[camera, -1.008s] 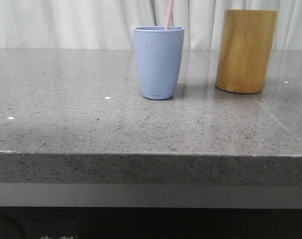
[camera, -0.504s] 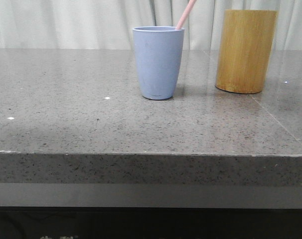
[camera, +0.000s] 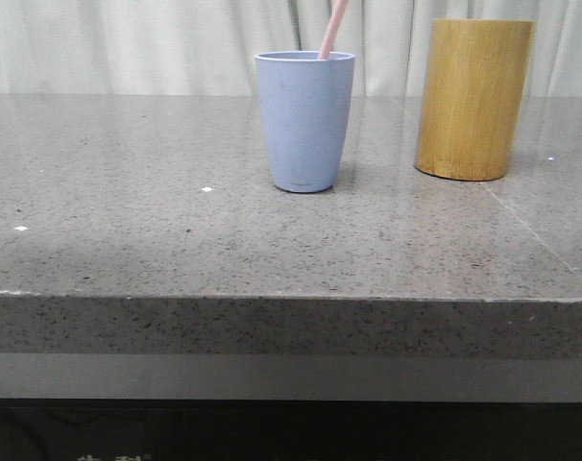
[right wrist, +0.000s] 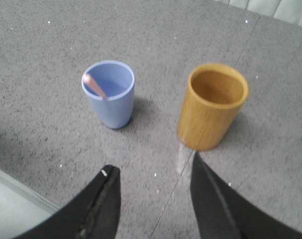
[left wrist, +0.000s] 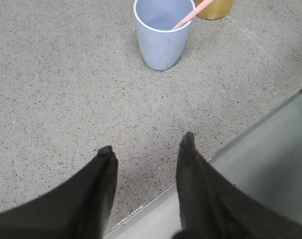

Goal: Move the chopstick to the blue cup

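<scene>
speckled grey stone bench, thick front edge | pale pleated curtains across the back at 12 o'clock | soft even light

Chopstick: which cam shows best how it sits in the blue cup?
Left wrist view: the chopstick runs from inside the blue cup, leaning over its rim. Right wrist view shows it foreshortened, slightly blurred. Front view shows just the section above the rim, top cropped.

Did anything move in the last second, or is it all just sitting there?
Only the chopstick moved: standing in the blue cup, it tipped over to the right, then swung back nearly upright, leaning slightly right. The cup and the bamboo holder kept their places on the table. Nothing was picked up or released in the front view.
</scene>
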